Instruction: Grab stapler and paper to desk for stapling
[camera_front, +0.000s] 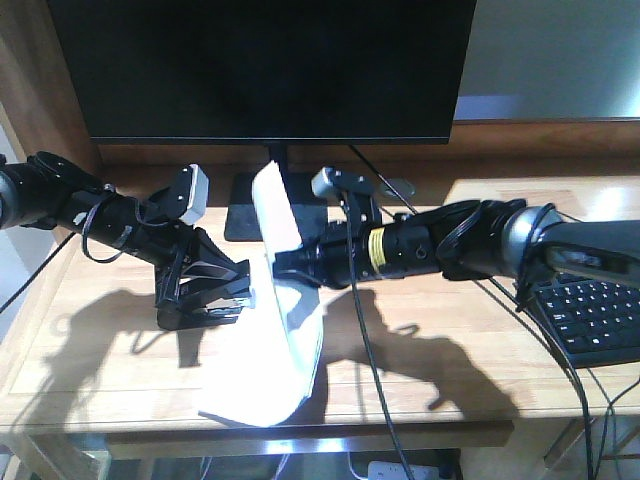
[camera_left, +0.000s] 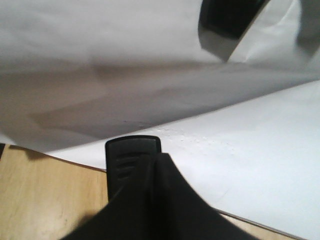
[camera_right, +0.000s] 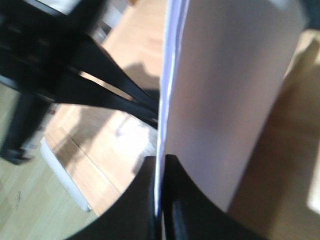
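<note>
On the desk's left side: my left gripper (camera_front: 222, 292) hung low over the light-wood desk (camera_front: 90, 340), its tips right beside the paper; I could not tell whether its fingers were apart or together.
Middle: the white paper (camera_front: 285, 350) stood curled upright, with its lower end resting on the desk near the front edge.
Behind it: a dark monitor (camera_front: 270, 60).
Right of middle: my right gripper (camera_front: 283, 262) was clamped on the paper's upper part, pinching the sheet's edge between its fingers (camera_right: 190, 220).
Far right: a black keyboard (camera_front: 600, 320) lay on the desk.
</note>
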